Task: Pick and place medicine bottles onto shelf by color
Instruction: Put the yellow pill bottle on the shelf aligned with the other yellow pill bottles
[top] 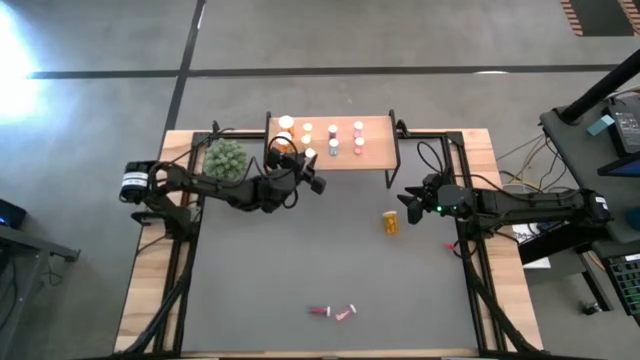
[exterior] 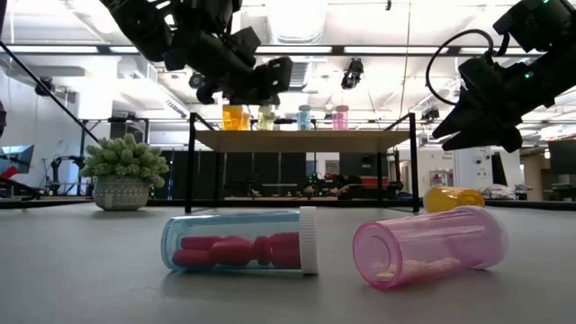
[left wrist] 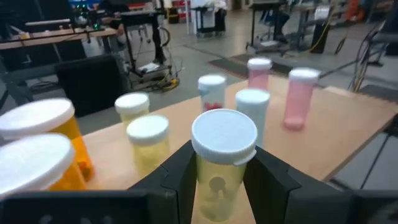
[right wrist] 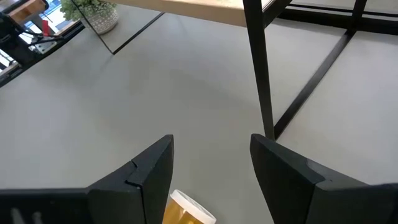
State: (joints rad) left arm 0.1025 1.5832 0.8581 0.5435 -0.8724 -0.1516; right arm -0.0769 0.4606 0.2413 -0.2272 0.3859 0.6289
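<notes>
The left gripper squeezes a see-through yellow bottle with a round white cap, mid-picture. The right gripper is open.

Left gripper raised, jaws clamped, right gripper low, jaws parted

A green bushy plant in a pale pot stands at the table's far left. The table has a grey top and wood edges.
</notes>
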